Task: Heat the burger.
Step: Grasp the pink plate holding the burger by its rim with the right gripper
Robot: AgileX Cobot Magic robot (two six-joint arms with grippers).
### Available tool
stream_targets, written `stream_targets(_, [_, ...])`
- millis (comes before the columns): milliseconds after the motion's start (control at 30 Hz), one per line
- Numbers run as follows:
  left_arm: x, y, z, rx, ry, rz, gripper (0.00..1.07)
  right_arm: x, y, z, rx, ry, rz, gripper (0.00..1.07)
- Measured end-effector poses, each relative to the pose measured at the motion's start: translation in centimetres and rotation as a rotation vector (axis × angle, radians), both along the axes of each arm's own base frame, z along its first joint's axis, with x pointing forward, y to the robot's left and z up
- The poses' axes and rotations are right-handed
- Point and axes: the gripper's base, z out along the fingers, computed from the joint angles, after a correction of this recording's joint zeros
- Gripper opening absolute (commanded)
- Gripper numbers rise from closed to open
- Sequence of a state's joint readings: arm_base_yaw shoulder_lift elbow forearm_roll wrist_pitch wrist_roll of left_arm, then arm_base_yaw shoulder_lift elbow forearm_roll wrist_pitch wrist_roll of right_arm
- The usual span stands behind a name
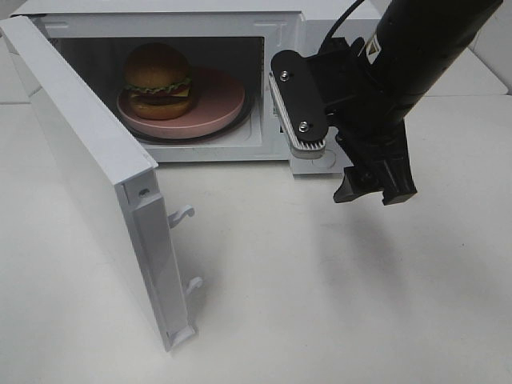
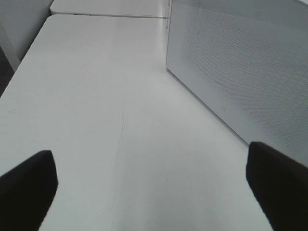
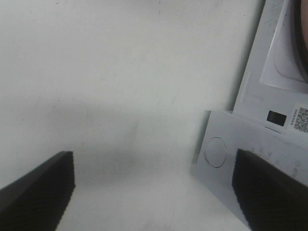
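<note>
right gripper (image 3: 154, 192) (spread) fronts panel (image 3: 226, 159) | microwave door (image 1: 96, 176) open | burger (image 1: 158, 80) seemingly plated

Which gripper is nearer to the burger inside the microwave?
Right, most likely. The right gripper hangs open outside the microwave, before its control panel. The left gripper is beside the outer side of the open door, which stands between it and the burger.

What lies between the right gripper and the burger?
Exterior high view: between right gripper and burger, only the pink plate's bare side and the microwave's front frame; its door is open.
</note>
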State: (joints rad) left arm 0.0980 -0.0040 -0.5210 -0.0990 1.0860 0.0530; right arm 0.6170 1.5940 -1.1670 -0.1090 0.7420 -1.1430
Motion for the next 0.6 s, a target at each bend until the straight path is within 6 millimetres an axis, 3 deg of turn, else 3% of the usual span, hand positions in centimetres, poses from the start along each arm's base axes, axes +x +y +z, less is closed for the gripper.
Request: stream_targets(600, [0.0, 0.0, 0.0, 0.000, 0.000, 0.000, 1.00, 2.6, 5.1, -0.1, 0.009, -0.062, 0.079, 0.89])
